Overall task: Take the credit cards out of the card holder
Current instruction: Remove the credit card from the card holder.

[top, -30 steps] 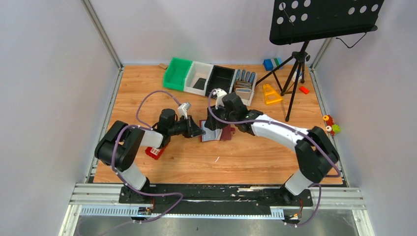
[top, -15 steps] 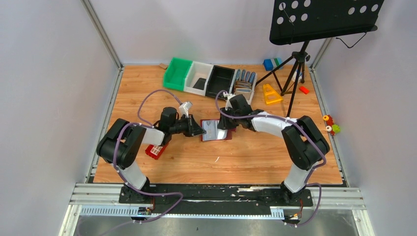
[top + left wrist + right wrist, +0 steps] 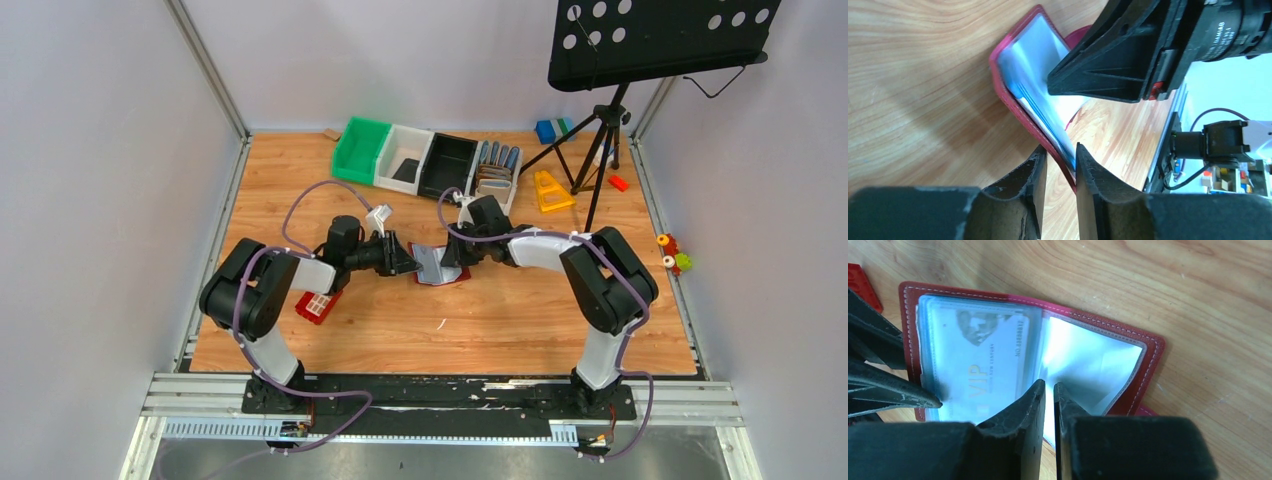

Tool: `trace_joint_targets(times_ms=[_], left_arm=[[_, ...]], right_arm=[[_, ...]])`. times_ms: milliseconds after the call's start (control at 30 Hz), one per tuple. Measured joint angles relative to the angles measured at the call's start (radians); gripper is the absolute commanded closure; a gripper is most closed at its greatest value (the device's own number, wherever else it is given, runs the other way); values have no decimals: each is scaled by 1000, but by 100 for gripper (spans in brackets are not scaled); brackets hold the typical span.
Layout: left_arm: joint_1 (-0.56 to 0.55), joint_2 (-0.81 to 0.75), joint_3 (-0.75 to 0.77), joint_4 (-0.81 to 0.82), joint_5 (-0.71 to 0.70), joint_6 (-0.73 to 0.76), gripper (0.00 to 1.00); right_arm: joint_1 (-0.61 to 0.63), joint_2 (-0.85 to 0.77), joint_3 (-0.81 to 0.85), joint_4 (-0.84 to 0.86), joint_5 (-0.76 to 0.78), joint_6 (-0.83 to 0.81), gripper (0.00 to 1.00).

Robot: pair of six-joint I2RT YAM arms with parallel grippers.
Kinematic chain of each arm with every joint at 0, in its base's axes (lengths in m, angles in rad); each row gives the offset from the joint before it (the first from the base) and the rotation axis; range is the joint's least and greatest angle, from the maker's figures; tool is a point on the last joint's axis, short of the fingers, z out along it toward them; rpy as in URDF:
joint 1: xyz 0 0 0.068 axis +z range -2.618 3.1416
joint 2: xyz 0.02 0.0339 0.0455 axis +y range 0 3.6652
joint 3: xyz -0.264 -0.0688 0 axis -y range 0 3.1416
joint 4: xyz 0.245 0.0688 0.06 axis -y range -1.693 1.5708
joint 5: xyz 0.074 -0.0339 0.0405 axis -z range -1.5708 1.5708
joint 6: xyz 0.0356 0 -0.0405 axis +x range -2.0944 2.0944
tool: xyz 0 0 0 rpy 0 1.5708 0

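Note:
The maroon card holder [image 3: 455,278] lies open on the wood between both arms. A pale silvery credit card [image 3: 978,355] marked VIP sits in a clear sleeve on its left side. My right gripper [image 3: 1049,385] is down at the spine and closed to a thin slit, which a bright sleeve leaf fills. From above, this right gripper [image 3: 450,260] covers the holder's right half. My left gripper [image 3: 1060,150] stands slightly open around the holder's raised left edge [image 3: 1003,75], with bare wood showing beside the cover. Seen from above, the left gripper [image 3: 410,268] is at the holder's left edge.
Green [image 3: 362,148], white [image 3: 403,157] and black [image 3: 447,162] bins line the back, beside a tray of upright wallets [image 3: 495,170]. A flat red gridded piece [image 3: 316,305] lies by the left arm. A music stand tripod [image 3: 600,130] and a yellow triangle [image 3: 550,190] are at the back right.
My right gripper has dropped onto the open holder and closed its jaws. The left jaws have eased apart at the holder's edge. The holder's left edge has shifted slightly right.

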Motion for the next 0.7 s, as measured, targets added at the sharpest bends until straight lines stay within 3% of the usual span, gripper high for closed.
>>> trace_joint_targets(times_ms=[300, 433, 700], left_arm=[[0, 47, -2, 124, 50, -68, 65], [0, 65, -2, 153, 63, -92, 74], [0, 91, -10, 274, 93, -163, 78]], right_arm=[[0, 15, -9, 42, -56, 9, 90], [0, 17, -16, 50, -77, 14, 91], [-4, 23, -23, 61, -117, 27, 91]])
